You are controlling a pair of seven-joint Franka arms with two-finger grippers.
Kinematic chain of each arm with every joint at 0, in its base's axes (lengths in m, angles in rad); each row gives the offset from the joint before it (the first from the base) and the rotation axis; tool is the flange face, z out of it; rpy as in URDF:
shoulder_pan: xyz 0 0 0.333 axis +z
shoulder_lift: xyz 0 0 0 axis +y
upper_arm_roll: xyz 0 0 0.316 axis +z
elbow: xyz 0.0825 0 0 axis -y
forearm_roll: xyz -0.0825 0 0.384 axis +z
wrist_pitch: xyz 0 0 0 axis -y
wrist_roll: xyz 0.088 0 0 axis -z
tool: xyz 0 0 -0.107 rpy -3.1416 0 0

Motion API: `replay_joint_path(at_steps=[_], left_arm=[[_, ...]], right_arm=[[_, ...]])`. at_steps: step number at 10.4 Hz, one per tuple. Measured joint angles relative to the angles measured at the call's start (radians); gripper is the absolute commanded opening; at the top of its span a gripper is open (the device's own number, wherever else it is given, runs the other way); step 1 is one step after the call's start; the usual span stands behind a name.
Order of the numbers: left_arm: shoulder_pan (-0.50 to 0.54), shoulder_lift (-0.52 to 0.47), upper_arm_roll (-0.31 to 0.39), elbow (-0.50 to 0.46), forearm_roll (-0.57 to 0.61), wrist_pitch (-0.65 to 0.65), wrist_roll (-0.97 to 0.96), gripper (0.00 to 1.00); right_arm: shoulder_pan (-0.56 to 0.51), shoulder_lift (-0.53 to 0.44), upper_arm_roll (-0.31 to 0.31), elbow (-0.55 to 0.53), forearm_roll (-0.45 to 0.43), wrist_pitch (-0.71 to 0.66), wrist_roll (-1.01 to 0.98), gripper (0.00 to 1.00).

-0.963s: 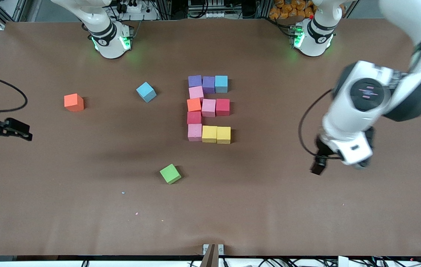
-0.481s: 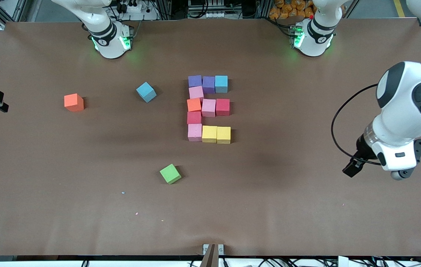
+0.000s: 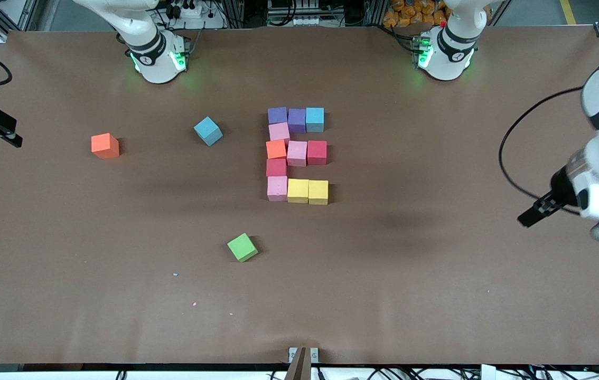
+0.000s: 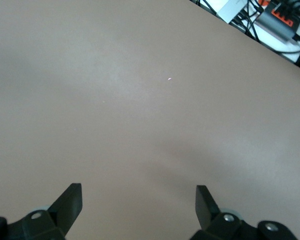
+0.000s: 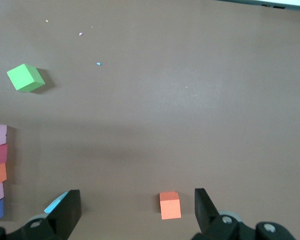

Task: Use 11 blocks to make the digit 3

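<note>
Eleven small matte foam cubes sit packed together mid-table on the brown table surface (image 3: 437,295), forming the blocky digit 3 (image 3: 297,155). Row nearest the robot bases: purple cube (image 3: 277,115), second purple cube (image 3: 297,120), light blue cube (image 3: 315,119), touching in a line. Column along the side toward the right arm's end runs from that first purple cube through a pink cube (image 3: 279,131), orange cube (image 3: 276,149), red cube (image 3: 276,167), to a pink corner cube (image 3: 277,188) nearest the front camera. Middle bar: the orange cube, a pink middle cube (image 3: 297,153) and a second red cube (image 3: 317,152). Bar nearest the camera: the pink corner cube, then two yellow cubes (image 3: 298,190) (image 3: 318,192). Three loose cubes lie apart from the figure: a tilted blue cube (image 3: 208,130) and a lone orange cube (image 3: 105,145) toward the right arm's end, and a green cube (image 3: 242,247) nearer the camera. Left gripper (image 4: 138,200) hangs over bare table at the left arm's end, fingers (image 4: 69,202) spread wide, nothing between them. Right gripper (image 5: 137,205) is up over the right arm's end of the table, fingers spread and empty; its wrist view takes in the lone orange cube, the green cube and the edge of the column.
</note>
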Motion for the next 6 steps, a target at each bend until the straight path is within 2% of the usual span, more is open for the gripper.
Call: replay_joint_path(at_steps=[1, 2, 6], left_arm=[[-0.061, -0.039, 0.092, -0.001, -0.034, -0.031, 0.104, 1.0], [-0.091, -0.074, 0.13, -0.003, -0.045, -0.07, 0.164, 1.0], [-0.14, -0.201, 0.141, -0.087, -0.07, -0.108, 0.33, 1.0]], right_arm=[[0.0, 0.0, 0.0, 0.0, 0.0, -0.004, 0.0, 1.0], [0.0, 0.0, 0.0, 0.0, 0.0, -0.006, 0.0, 1.0], [0.0, -0.001, 0.0, 0.0, 0.0, -0.007, 0.0, 1.0]])
